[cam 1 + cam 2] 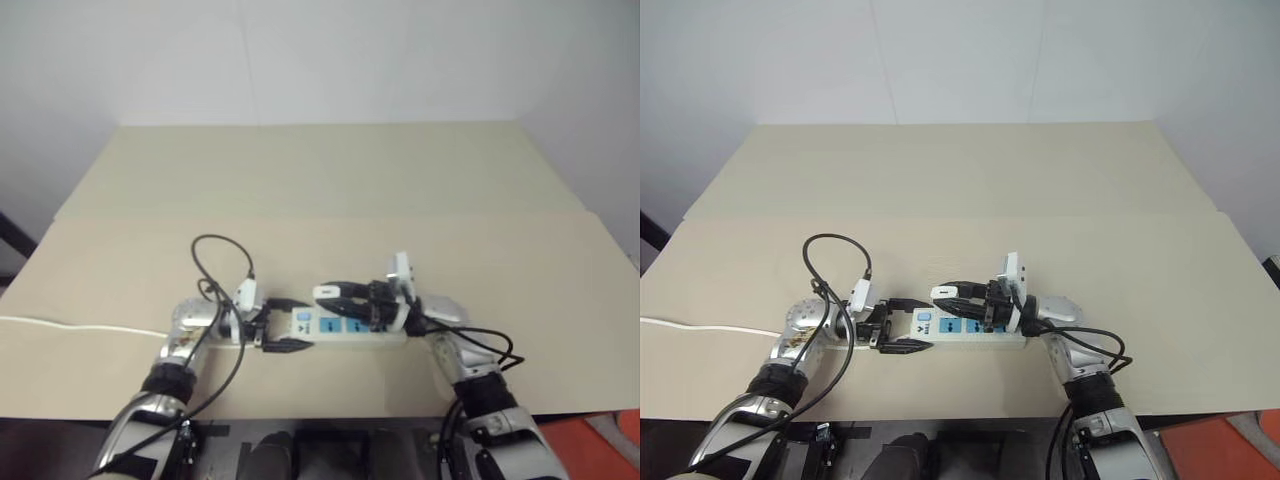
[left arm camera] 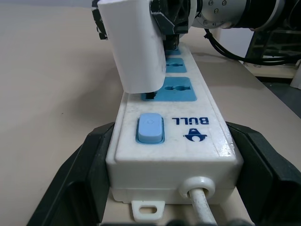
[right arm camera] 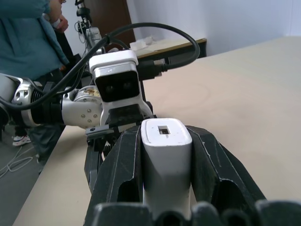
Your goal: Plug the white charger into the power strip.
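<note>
R gripper (image 3: pixel 167 188) holds white charger (image 2: pixel 136 47) at power strip (image 2: pixel 188 141); L gripper (image 2: pixel 164 188) clamps strip.

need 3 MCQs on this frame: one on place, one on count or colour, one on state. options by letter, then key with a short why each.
1. Where does the left gripper hold the power strip?
A. At the end with the switch and the cord
B. At the far end
C. At the middle socket

2. How many blue socket faces does the left wrist view show on the strip?
A. One
B. Three
C. Five

3. What is the state of the white charger?
A. Lying loose on the table
B. Clamped in the right gripper, over the socket next to the switch
C. Held by a person's hand

Key: 1 A, black fingers flank the switch end, where the cord leaves. 2 B, three blue faces run along the bar. 3 B, black fingers press both its sides and its lower end meets the first socket face.
</note>
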Controlling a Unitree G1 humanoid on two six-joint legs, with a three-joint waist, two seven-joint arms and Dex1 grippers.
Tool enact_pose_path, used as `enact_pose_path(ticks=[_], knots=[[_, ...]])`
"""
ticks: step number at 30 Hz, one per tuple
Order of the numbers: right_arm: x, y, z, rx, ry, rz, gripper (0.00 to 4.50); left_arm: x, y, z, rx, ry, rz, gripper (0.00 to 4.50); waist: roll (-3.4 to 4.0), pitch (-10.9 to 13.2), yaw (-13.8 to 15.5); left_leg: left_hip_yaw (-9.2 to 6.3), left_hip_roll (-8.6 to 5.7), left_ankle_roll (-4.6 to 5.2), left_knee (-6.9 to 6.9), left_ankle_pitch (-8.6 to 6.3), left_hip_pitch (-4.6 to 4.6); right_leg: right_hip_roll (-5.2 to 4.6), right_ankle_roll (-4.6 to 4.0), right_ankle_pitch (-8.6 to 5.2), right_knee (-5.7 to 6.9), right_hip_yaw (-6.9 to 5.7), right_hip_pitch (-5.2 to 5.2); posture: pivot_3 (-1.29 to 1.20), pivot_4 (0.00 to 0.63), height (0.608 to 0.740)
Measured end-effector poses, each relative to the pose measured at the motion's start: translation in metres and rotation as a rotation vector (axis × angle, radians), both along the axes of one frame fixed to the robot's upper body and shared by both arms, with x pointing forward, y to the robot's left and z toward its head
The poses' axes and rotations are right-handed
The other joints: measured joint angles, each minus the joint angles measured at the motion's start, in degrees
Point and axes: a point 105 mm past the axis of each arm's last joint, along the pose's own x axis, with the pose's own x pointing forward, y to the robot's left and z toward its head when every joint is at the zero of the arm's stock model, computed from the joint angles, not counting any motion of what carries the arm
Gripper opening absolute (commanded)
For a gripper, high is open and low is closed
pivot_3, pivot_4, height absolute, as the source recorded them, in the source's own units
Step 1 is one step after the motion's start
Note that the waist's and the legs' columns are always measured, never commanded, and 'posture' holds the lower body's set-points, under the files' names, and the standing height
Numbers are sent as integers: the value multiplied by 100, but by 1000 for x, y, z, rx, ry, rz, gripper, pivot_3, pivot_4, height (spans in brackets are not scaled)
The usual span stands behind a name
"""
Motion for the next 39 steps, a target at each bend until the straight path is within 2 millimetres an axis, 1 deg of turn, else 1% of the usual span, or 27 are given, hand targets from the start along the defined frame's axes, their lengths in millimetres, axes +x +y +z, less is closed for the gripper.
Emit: enact_pose_path(ticks=[4, 9, 19, 31, 39], knots=[[-1, -7, -1, -24, -5, 11, 1172, 0, 0, 0, -1, 2, 0, 3273, 0, 0, 5, 0, 0, 0, -1, 0, 2, 0, 0, 0, -4, 0, 4, 0, 150, 740], [0, -8, -1, -29, -14, 18, 1172, 0, -1, 0, -1, 4, 0, 3273, 0, 0, 5, 0, 0, 0, -2, 0, 2, 0, 0, 0, -9, 0, 7, 0, 150, 740], [4, -5, 1, -63, -51, 37, 1172, 2, -1, 1, -2, 13, 15, 3273, 0, 0, -1, 0, 2, 0, -4, 0, 4, 2, 0, 0, -11, 0, 9, 0, 150, 740], [3, 0, 0, -116, -109, 61, 1172, 1, 1, 2, 11, 15, 22, 3273, 0, 0, -6, 0, 7, 0, -24, 0, 8, 7, -1, 1, -36, 2, 13, 0, 150, 740], [8, 4, 1, -158, -80, 81, 1172, 1, 3, 1, 15, 22, 35, 3273, 2, -2, -23, 0, 10, -1, -29, 0, 16, 11, -6, 4, -38, 7, 18, 0, 150, 740]])
